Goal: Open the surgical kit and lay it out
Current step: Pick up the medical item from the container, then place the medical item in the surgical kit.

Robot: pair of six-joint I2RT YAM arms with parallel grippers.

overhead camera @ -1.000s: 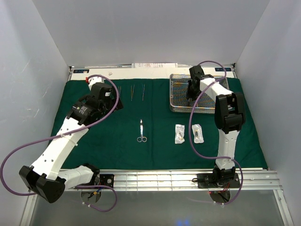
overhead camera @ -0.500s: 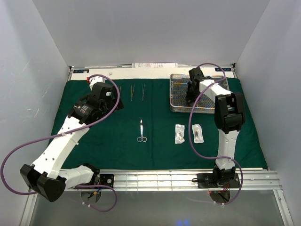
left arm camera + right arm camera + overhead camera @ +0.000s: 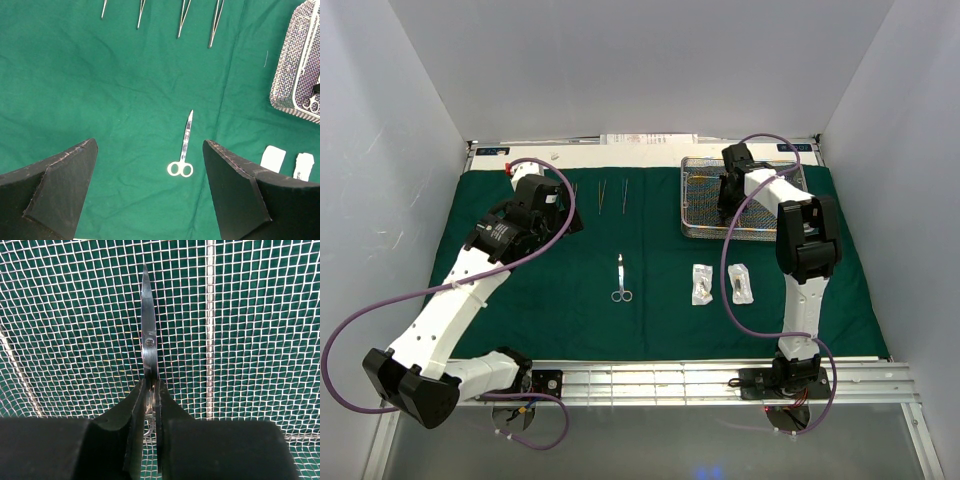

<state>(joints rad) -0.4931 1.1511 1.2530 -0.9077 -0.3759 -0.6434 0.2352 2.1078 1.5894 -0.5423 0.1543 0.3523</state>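
**Top external.** The dark green drape (image 3: 660,330) lies spread flat over the table. The wire-mesh tray (image 3: 698,200) sits on it at 1 o'clock. The right gripper (image 3: 725,205) reaches down inside the tray, and its fingers are too small to read here. The scissors (image 3: 621,280) lie near the drape's centre, tips to 12 o'clock and rings to 6. At 3 o'clock of them lie one clear packet (image 3: 702,284) and a second packet (image 3: 740,284), side by side and not touching. The forceps (image 3: 600,195) lie in a row at 11 o'clock, just beside the left gripper (image 3: 565,220).

**Left wrist.** The left gripper's fingers (image 3: 55,185) are spread wide above the drape with nothing between them. The scissors (image 3: 186,145) show in the gap, well below. Four forceps tips sit at 12 o'clock, the tray's corner (image 3: 295,65) at 2 o'clock, and both packets at 4 o'clock.

**Right wrist.** The right gripper's fingers are pinched tight on the shank of a second scissors (image 3: 148,335), just below the pivot screw. The blades are together and point to 12 o'clock over the tray mesh (image 3: 250,315). The rings are hidden behind the fingers. I cannot tell whether this pair is lifted or rests on the mesh.
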